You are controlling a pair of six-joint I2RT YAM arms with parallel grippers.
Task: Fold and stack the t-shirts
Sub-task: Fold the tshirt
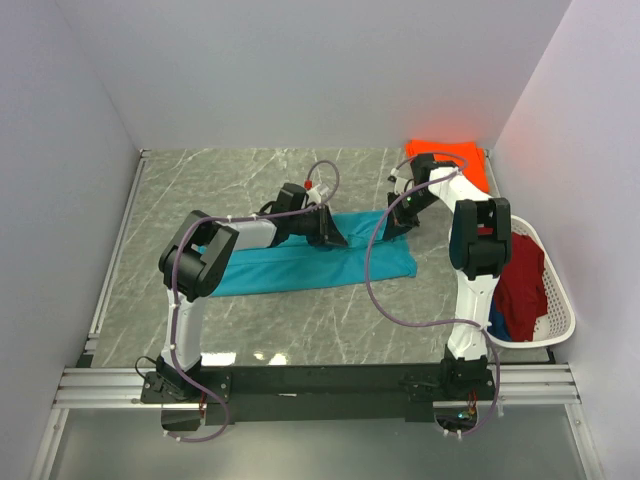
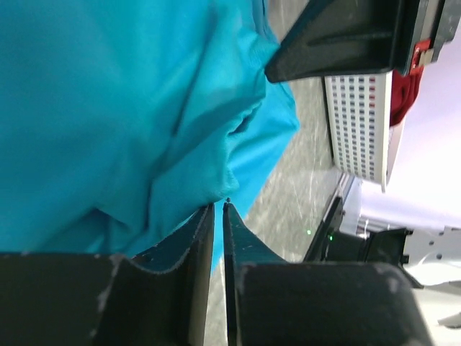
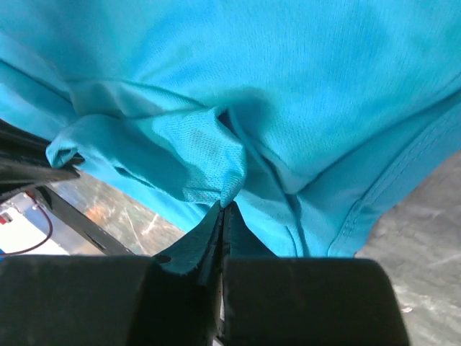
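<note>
We are seeing the teal t-shirt (image 1: pixel 300 262) lying flat on the table (image 1: pixel 300 330) as a long band between the two arms, near the middle, with its right end reaching towards the right arm. Both arms are leaning over its far edge. The left hand (image 1: pixel 333 236) is pinching a raised fold inside that edge, right of the cloth's middle. In the left wrist view its fingers (image 2: pixel 193 244) are standing almost together, leaving only a thin slit, with a puckered ridge of the teal cloth nipped at their tips; we are reading this as a narrow grip on the teal t-shirt. The right hand (image 1: pixel 400 215) is working at the far right corner of the same shirt. In the right wrist view its fingers (image 3: pixel 198 245) are pressing tight against each other with a small bunched fold of teal fabric caught between the tips, and the hem is trailing off to the right over the grey table. The orange t-shirt (image 1: pixel 450 160) is lying in the far right corner of the table, apart from the teal one. A white laundry basket (image 1: pixel 560 305) is sitting at the right edge beside the right arm, holding a dark red t-shirt (image 1: pixel 520 275) with a bit of blue cloth (image 1: pixel 497 322) showing beneath it.
</note>
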